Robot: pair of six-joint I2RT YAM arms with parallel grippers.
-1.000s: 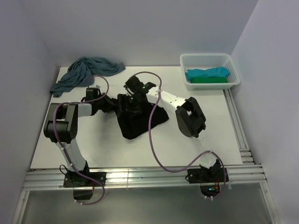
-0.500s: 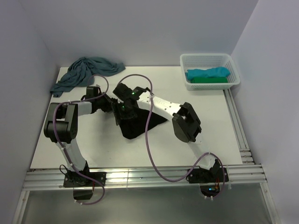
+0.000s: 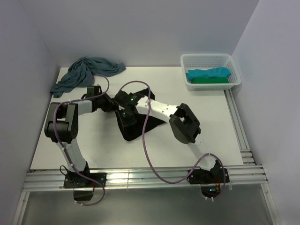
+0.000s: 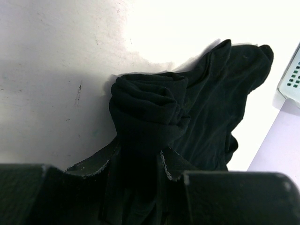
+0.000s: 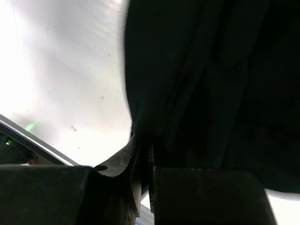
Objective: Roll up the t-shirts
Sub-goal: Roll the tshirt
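In the top view, the black shirt (image 3: 140,127) lies at frame centre on the table (image 3: 201,117). The left gripper (image 3: 110,105) meets its upper-left end from the left, and the right gripper (image 3: 127,117) sits on the cloth just beside it. This view does not resolve either pair of jaws.

The left wrist view does. I see the jaws clamped on a rolled bundle of black cloth, which bulges out just above the fingers (image 4: 93,165). The unrolled remainder spreads toward the upper right of that frame. In the right wrist view, the jaws stand nearly together with a fold of the same shirt pinched between them. Bare table fills the left of that frame.

Only the top view shows the other shirts. The blue shirt (image 3: 86,70) lies crumpled at the upper-left corner of the table. The turquoise shirt (image 3: 208,73) and green shirt (image 3: 211,80) lie in the basket (image 3: 206,56) at upper right, touching each other.

The black shirt is well apart from every table edge. Open table lies to its right and below it. The left wrist view catches one basket corner at its right edge.
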